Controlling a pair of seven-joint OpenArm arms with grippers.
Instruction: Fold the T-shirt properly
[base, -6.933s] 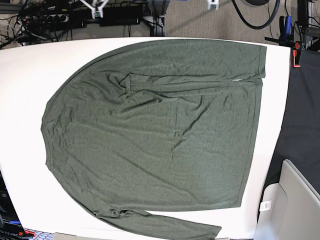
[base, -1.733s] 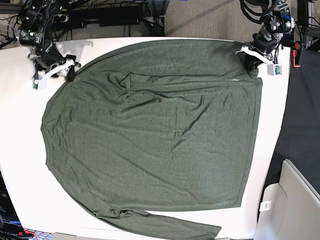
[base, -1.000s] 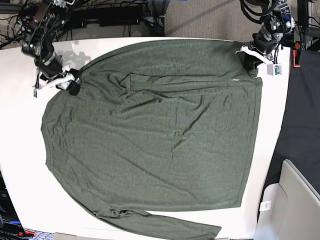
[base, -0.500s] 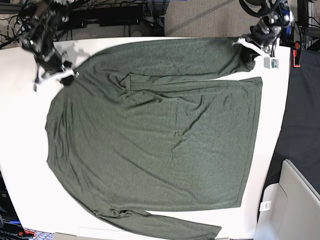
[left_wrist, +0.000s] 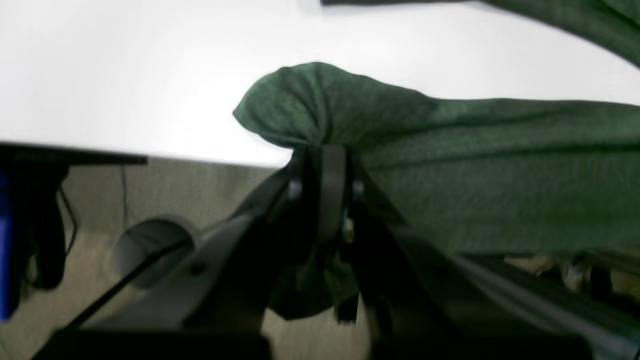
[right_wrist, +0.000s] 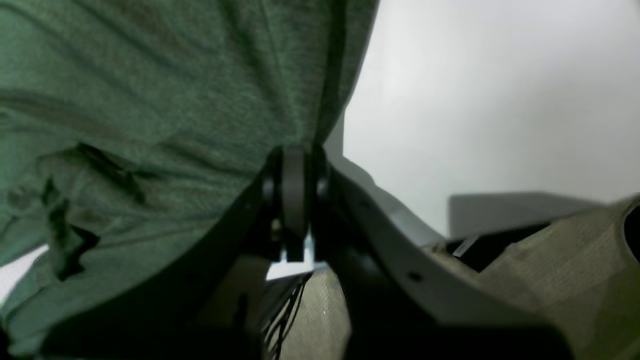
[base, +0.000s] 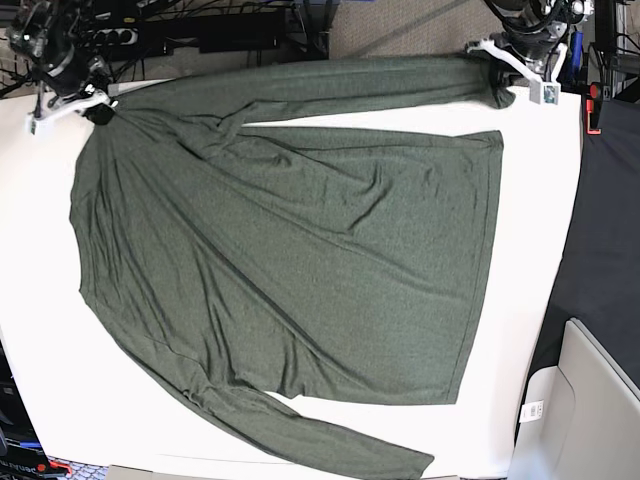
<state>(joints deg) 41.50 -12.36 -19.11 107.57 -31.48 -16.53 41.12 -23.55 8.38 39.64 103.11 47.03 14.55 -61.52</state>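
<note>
Base: T-shirt between clamped pincers.

A large dark olive-green knit long-sleeved T-shirt is being shown spread across a white flat worktop. Its upper sleeve is being held stretched along the far edge by both arms. The cuff end is being gripped by the left gripper at the upper right, and the shoulder corner is being gripped by the right gripper at the upper left. The lower sleeve is being left lying flat towards the near edge.
</note>
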